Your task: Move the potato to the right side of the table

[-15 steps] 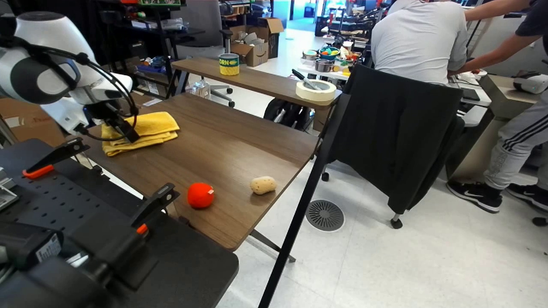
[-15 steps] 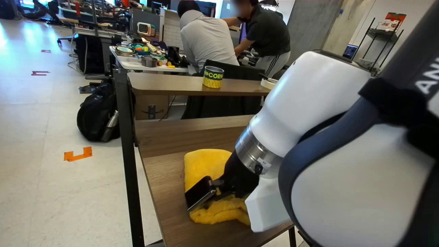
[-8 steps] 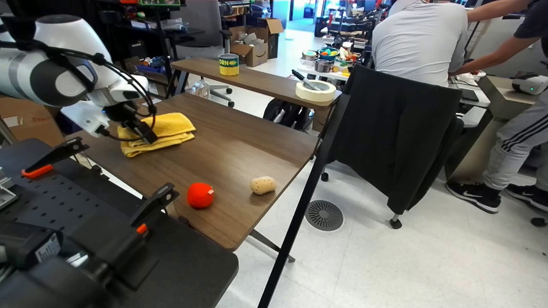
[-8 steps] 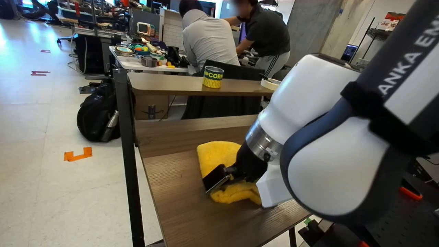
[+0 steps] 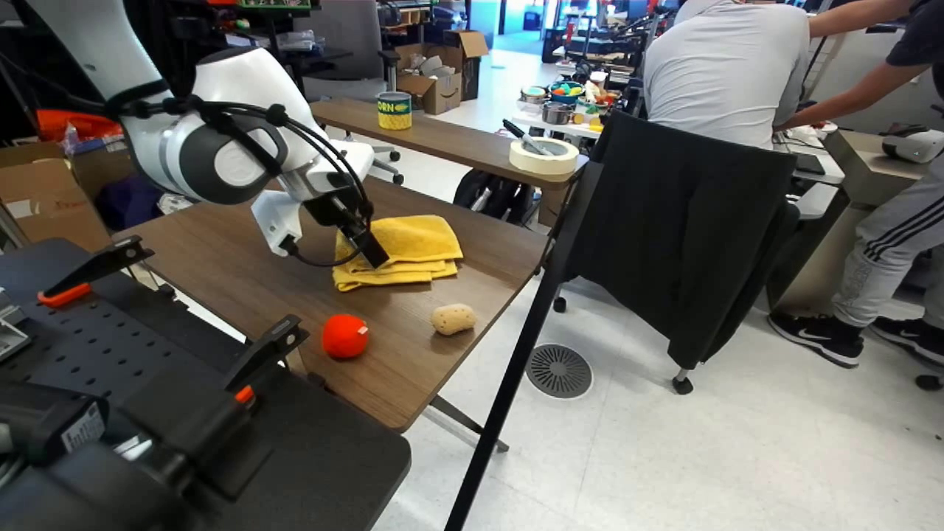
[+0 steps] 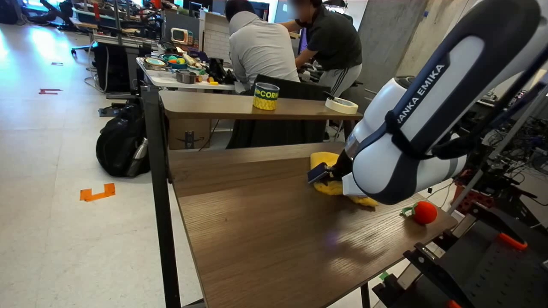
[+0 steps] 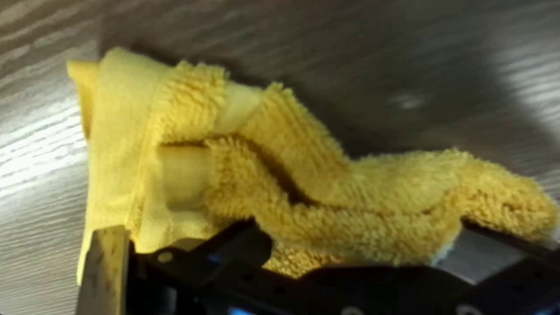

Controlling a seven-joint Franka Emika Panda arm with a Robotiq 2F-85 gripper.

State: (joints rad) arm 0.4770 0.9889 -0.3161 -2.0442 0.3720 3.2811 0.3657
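The potato, a tan lump, lies near an edge of the dark wood-grain table in an exterior view. Just behind it there, with a small gap, is a folded yellow cloth. My gripper is down at the cloth, a short way from the potato and not touching it. In the wrist view the fingers stand wide apart, with cloth folds bunched between and in front of them. The arm hides the potato in an exterior view where the gripper also shows.
A red ball with a green leaf sits near the potato on the table, close to a black clamp. On a raised shelf at the back stand a corn tin and a tape roll. A dark upright post flanks the table.
My gripper and the yellow cloth have slid together along the table toward the potato. The red ball has come out from behind the arm in an exterior view. The potato has stayed put.
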